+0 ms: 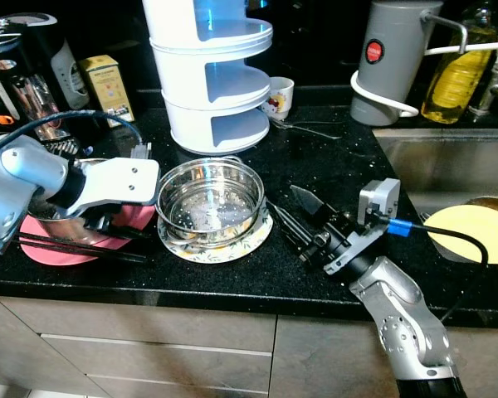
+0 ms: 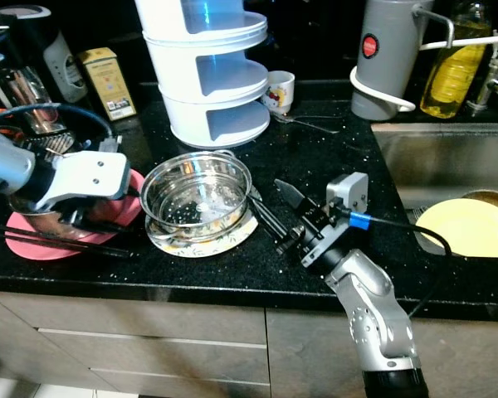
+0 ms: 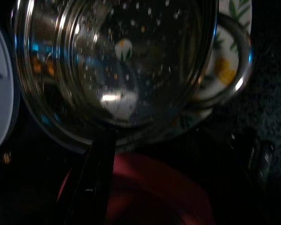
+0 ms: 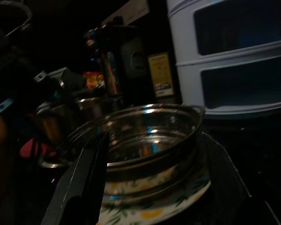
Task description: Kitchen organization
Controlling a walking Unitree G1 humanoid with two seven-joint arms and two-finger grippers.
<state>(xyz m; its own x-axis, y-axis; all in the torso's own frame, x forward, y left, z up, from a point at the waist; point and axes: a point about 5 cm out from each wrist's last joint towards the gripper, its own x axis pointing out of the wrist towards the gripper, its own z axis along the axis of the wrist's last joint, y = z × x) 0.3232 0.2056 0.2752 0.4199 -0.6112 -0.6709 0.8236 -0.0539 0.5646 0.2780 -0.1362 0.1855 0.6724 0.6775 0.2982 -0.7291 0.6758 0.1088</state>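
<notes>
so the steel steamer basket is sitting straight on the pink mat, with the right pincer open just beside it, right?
Not quite. The steel steamer basket sits on a floral plate, not the pink mat, which lies beside it under the left arm. The left eye view shows this. The right pincer is open just beside it.

The left tool (image 1: pixel 124 236) hides much of the pink plate (image 1: pixel 46 249).
</notes>
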